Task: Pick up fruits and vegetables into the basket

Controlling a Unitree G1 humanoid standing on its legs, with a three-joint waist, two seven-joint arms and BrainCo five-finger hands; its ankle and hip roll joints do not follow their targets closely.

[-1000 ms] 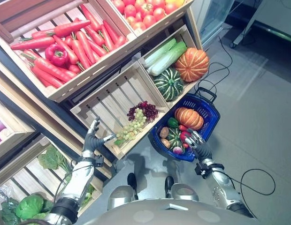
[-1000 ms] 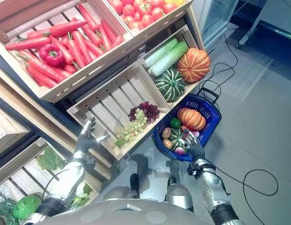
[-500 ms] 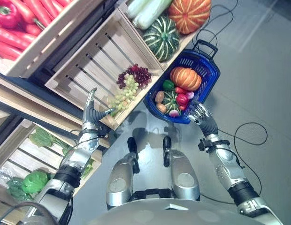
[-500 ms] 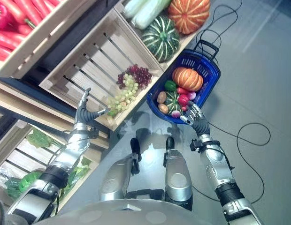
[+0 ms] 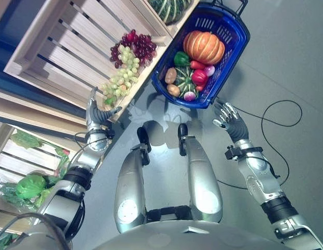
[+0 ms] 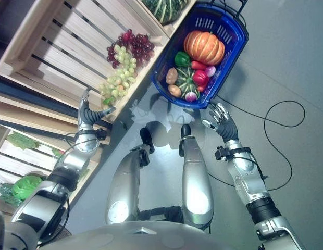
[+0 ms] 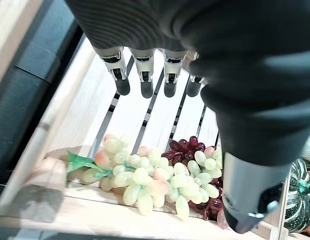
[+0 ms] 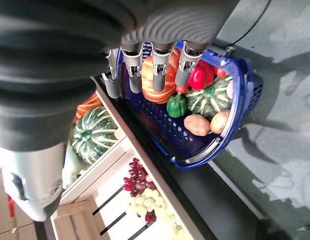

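Grey floor spreads under everything, and on it, hard against the corner of the pale slatted wooden crate (image 5: 73,41), sits the blue plastic shopping basket (image 5: 235,39). What's changed? The whole view has swung downward in the last second, so the carrot and tomato crates have slid out of sight, but that's the head tipping, not the produce moving. The real change is on the right: the right robot hand (image 5: 228,117), which was up against the basket's near rim a second ago, has come away and now hangs over bare floor just short of that rim, fingers spread and relaxed, holding nothing. So it looks like a drop-off just finished! Inside the basket lie an orange ribbed pumpkin (image 5: 203,47), a green bell pepper (image 5: 181,58), a brown potato (image 5: 171,75), a green striped squash (image 5: 184,83) and a red pepper (image 5: 198,77), all packed close together. Over by the crate, the left robot hand (image 5: 95,113) is raised at the crate's front edge, fingers straight, thumb apart, empty too. Just past its fingertips in the left wrist view lies the bunch of pale green grapes (image 7: 145,177), with dark red grapes (image 7: 187,147) touching it behind. My read: the grapes are next, and they'll need a gentle, loose-bunch kind of pinch.
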